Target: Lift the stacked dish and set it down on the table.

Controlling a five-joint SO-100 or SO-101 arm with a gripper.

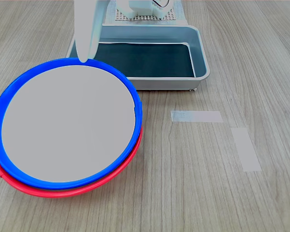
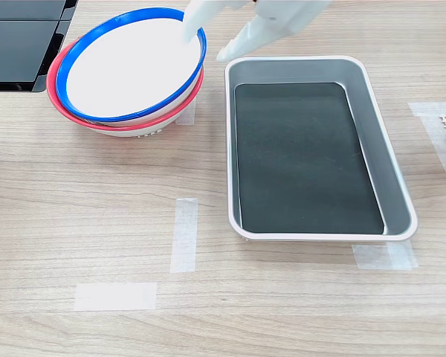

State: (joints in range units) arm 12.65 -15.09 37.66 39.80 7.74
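Note:
The stacked dish (image 1: 67, 125), blue-rimmed with a flat pale grey centre, lies on a red-rimmed plate (image 1: 63, 192) at the first exterior view's left. In the second exterior view the stacked dish (image 2: 130, 63) and the red-rimmed plate (image 2: 97, 123) sit at top left. My white gripper (image 2: 205, 44) is open and straddles the blue rim's right edge: one finger (image 2: 192, 26) is over the dish's inside, the other (image 2: 241, 39) is outside it. In the first exterior view the gripper (image 1: 85, 59) comes down onto the dish's far rim. The table (image 1: 208, 188) is wood-grain.
A rectangular metal tray (image 2: 320, 62) with a dark bottom stands just right of the plates in the second exterior view, and behind them as the tray (image 1: 203, 63) in the first. Pale tape strips (image 1: 195, 116) (image 2: 184, 234) lie on the table. Black panels (image 2: 18, 44) sit at top left.

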